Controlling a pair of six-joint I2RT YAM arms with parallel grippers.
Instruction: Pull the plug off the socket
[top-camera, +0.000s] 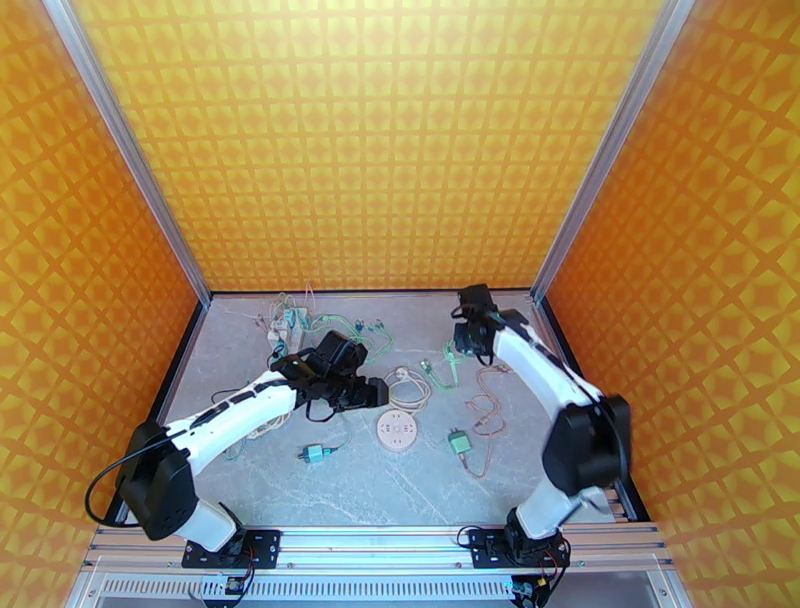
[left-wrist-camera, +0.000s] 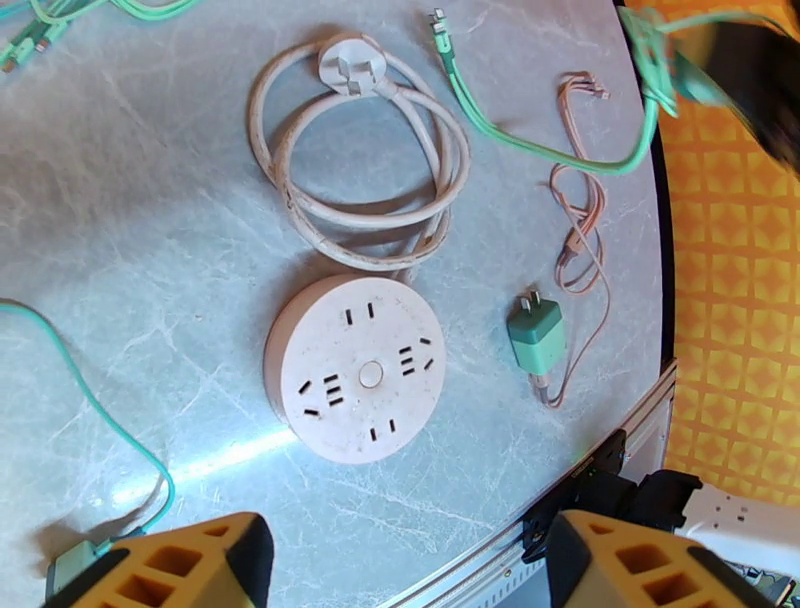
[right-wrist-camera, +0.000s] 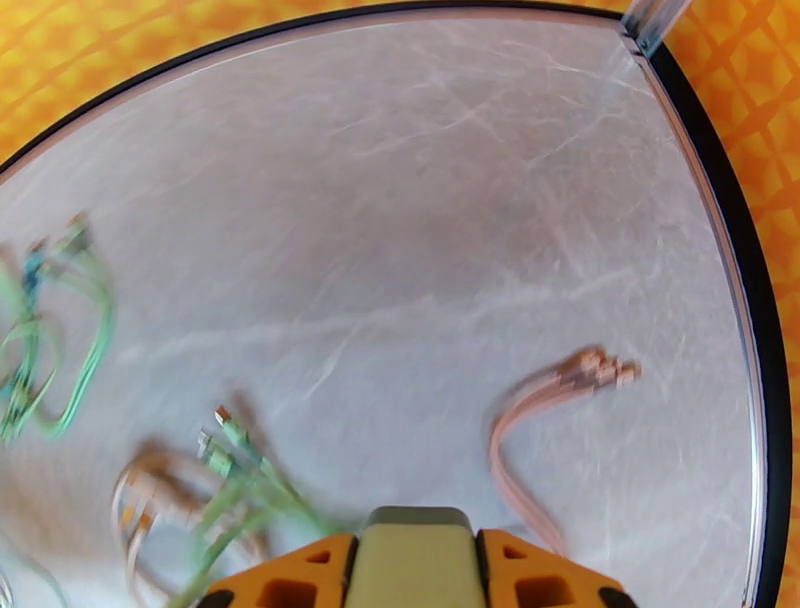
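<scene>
The round pink socket (left-wrist-camera: 355, 380) (top-camera: 398, 433) lies flat on the table, and every slot I can see in it is empty. A green plug (left-wrist-camera: 536, 338) (top-camera: 460, 441) lies on its side just right of it, prongs bare. Another green plug (left-wrist-camera: 70, 572) (top-camera: 316, 453) with a green lead rests to the left. My left gripper (left-wrist-camera: 405, 570) (top-camera: 374, 392) hovers above the socket, open, holding nothing. My right gripper (right-wrist-camera: 415, 545) (top-camera: 462, 345) is at the back right, shut on a green plug whose cable (left-wrist-camera: 560, 150) trails down to the table.
The socket's own pale cord (left-wrist-camera: 360, 190) is coiled behind it, with its white plug (left-wrist-camera: 350, 68) free. A pink cable (left-wrist-camera: 580, 230) (right-wrist-camera: 530, 420) lies to the right. More green cables (top-camera: 360, 335) and a white adapter (top-camera: 290, 322) clutter the back left. The table edge (left-wrist-camera: 660, 250) is close on the right.
</scene>
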